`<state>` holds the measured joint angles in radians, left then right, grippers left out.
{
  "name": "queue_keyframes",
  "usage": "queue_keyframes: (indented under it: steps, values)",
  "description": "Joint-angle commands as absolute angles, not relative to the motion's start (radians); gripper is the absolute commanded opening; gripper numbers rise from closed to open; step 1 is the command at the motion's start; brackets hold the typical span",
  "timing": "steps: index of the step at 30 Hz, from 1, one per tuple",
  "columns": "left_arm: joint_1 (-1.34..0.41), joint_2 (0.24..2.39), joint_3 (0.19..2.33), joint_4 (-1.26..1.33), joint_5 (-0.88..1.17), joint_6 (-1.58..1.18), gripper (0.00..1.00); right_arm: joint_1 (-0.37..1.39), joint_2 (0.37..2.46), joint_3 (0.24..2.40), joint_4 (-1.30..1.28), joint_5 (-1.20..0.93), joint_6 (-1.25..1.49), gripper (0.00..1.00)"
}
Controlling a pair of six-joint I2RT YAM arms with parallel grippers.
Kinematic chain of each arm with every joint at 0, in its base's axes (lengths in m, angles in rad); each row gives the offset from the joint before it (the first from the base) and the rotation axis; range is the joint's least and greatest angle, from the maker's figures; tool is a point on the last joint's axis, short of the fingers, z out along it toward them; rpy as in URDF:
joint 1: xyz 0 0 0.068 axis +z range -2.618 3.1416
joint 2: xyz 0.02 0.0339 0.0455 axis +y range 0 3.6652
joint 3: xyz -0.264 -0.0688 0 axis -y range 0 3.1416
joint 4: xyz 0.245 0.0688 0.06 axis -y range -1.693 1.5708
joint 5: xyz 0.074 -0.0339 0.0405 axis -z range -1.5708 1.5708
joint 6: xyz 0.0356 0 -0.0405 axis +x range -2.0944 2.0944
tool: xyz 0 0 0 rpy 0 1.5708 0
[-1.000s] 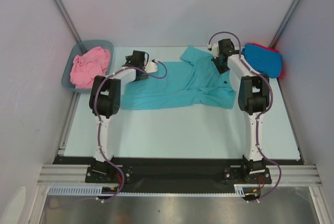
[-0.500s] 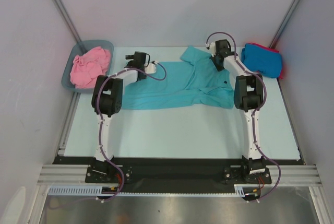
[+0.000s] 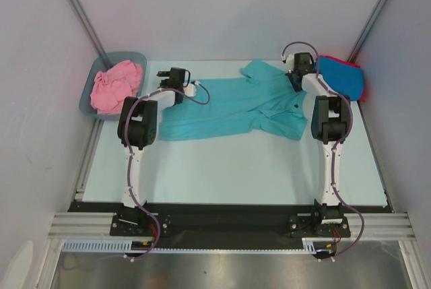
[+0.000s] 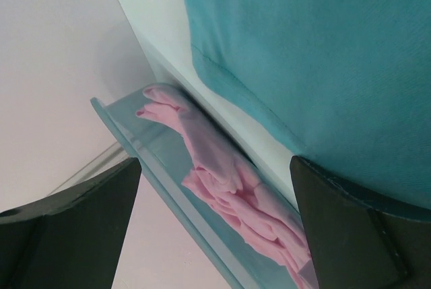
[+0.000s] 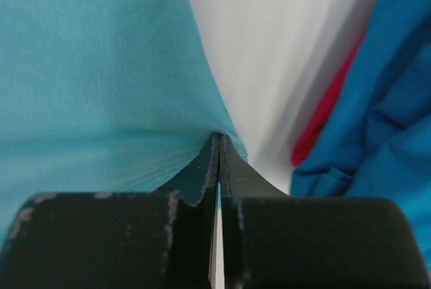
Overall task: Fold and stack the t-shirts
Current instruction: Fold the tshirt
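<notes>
The teal shirt (image 3: 236, 104) lies spread on the table (image 3: 236, 168), in the far half, between the two arms. Its long side runs from left to right. It is mostly flat, with some folds near its right end and one sleeve pointing to the far edge.

The right gripper (image 5: 217, 142) is clenched on the teal shirt. In the right wrist view its two fingers are pressed together and a small peak of the teal hem is caught between the tips. The cloth around the pinch is pulled into soft creases. This grip is at the far right corner of the shirt, just beside the blue shirt (image 3: 340, 77).

The blue shirt lies as a folded heap at the far right of the table. The red shirt (image 3: 363, 92) is under it, and only a thin red edge shows at the far and right sides of the heap. In the right wrist view a strip of bare table separates the teal hem from these two.

The left gripper (image 3: 167, 77) is released, with its jaws wide apart. It is at the far left end of the teal shirt. In the left wrist view one finger is above the teal cloth and the other is on the side of the tub (image 3: 91, 93). I cannot tell if a finger touches the cloth.

The pink shirt (image 3: 116, 85) is crumpled inside the grey-blue tub, which stands at the far left corner, just beside the table edge. The pink cloth rises a little above the rim.
</notes>
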<state>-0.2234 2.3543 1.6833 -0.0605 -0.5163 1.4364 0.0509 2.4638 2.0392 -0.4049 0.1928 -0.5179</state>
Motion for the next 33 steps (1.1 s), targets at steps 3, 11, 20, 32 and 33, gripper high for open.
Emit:
queue_keyframes:
  steps: [3, 11, 20, 32, 33]
  values:
    - [-0.184, 2.411, 1.681, -0.117, -0.552, 1.459, 1.00, -0.021, 2.442, 1.976, -0.460, 0.262, -0.549, 0.00]
    - [-0.184, 2.415, 1.703, -0.048, -0.584, 1.448, 1.00, 0.027, 2.393, 1.994, -0.506, 0.203, -0.557, 0.39]
    - [-0.186, 2.343, 1.709, 0.156, -0.621, 1.448, 1.00, 0.094, 2.179, 1.939, -0.561, 0.138, -0.558, 0.59]
    - [-0.202, 1.788, 1.260, -0.235, -0.189, 1.468, 1.00, 0.095, 1.922, 1.660, -0.804, -0.068, -0.692, 0.54]
    - [-0.202, 1.775, 1.238, -0.256, -0.157, 1.479, 1.00, 0.094, 1.921, 1.637, -0.807, -0.064, -0.698, 0.54]
